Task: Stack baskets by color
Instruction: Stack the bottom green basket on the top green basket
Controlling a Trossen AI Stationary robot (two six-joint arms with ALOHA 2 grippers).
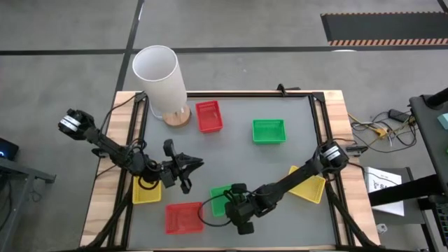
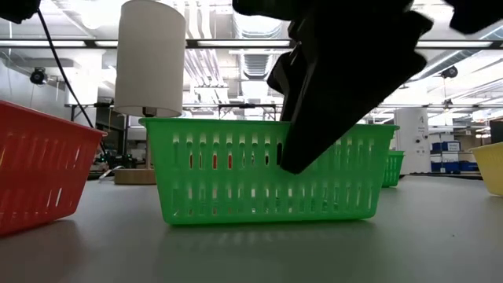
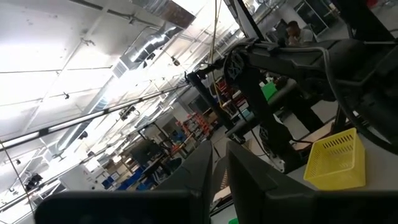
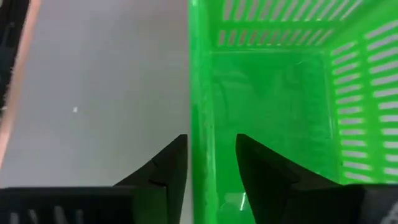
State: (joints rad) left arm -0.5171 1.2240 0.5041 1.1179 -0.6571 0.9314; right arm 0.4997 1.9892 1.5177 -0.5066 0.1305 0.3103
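A green basket stands flat on the grey table near its front edge. My right gripper slants down over it, open, with one finger outside the near wall and one inside the basket. A red basket and a yellow basket lie to its left. A second yellow basket lies under my right arm. Another red basket and green basket sit farther back. My left gripper hangs raised at centre left, shut and empty. My right gripper straddles the green basket's near wall from above, slanting in from the table's right, its fingers lying along the wall. A gap shows between the inner finger and the wall. Whether the outer finger touches it, I cannot tell.
A tall white cylinder stands on a wooden disc at the back left. Bare grey table lies between the far baskets and the near ones. A black frame runs along the table's left, far and right sides.
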